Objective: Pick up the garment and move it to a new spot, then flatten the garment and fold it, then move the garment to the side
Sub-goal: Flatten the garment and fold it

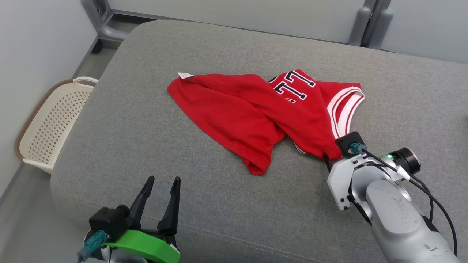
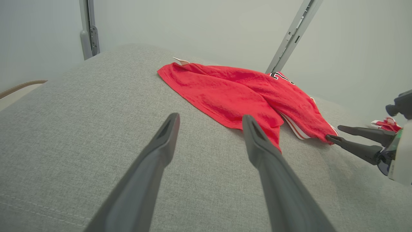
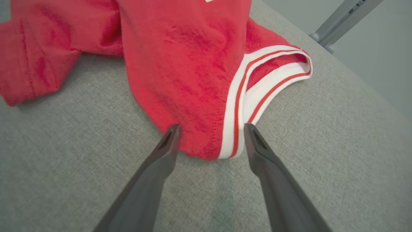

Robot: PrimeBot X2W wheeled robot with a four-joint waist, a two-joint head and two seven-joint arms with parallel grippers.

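A crumpled red jersey (image 1: pixel 256 113) lies around the middle of a grey cushion (image 1: pixel 146 120), its white tag (image 1: pixel 185 75) pointing toward the far-left corner and its striped armhole trim (image 3: pixel 238 96) toward the right edge. The right hand (image 3: pixel 210 127) sits low at the jersey's near-right corner, fingers apart, with the cloth corner and the end of the trim lying between the two tips, not clamped. The left hand (image 1: pixel 163 180) hangs over the cushion's near-left edge, fingers likewise spread and holding nothing, well apart from the jersey, whose nearest fold lies ahead of it and to its right. A cream basket (image 1: pixel 55 120) stands on the floor off the cushion's left edge.
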